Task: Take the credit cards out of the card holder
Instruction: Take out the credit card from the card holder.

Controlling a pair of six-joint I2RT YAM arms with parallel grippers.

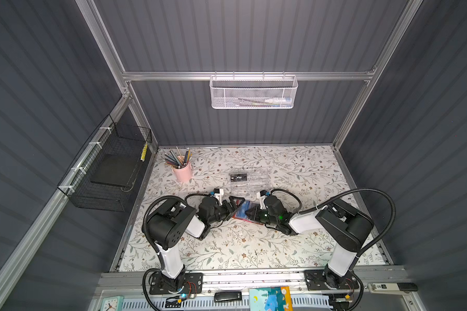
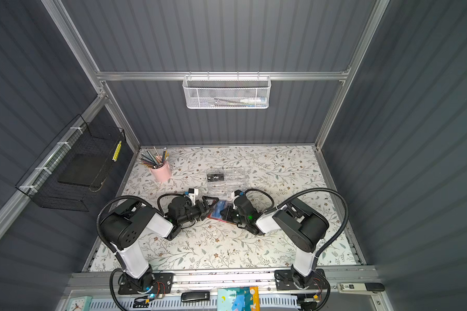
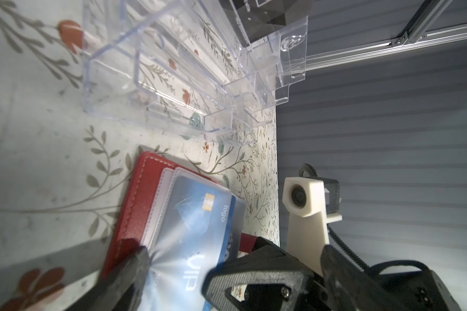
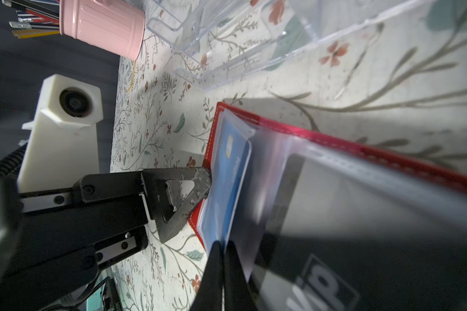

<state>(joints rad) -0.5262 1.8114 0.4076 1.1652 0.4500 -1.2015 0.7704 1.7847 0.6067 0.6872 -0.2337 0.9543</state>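
The red card holder (image 1: 246, 220) (image 2: 218, 217) lies open on the floral table between both grippers. A blue credit card (image 3: 200, 220) (image 4: 229, 172) with "VIP" lettering sits in a clear sleeve page, one edge sticking out of it. My right gripper (image 4: 223, 246) (image 1: 251, 211) is shut on that card's near edge. A black VIP card (image 4: 334, 242) shows in another sleeve page close to the right wrist camera. My left gripper (image 3: 177, 266) (image 1: 233, 207) is open over the holder's left side. One of its fingertips (image 4: 200, 180) rests against the red cover (image 3: 135, 204).
A clear acrylic compartment box (image 1: 254, 183) stands just behind the holder, with a black VIP card (image 1: 238, 177) in it. A pink cup of pencils (image 1: 183, 171) is at the back left. A black wire basket (image 1: 105, 175) hangs on the left wall. A white mesh basket (image 1: 252, 93) hangs on the back rail.
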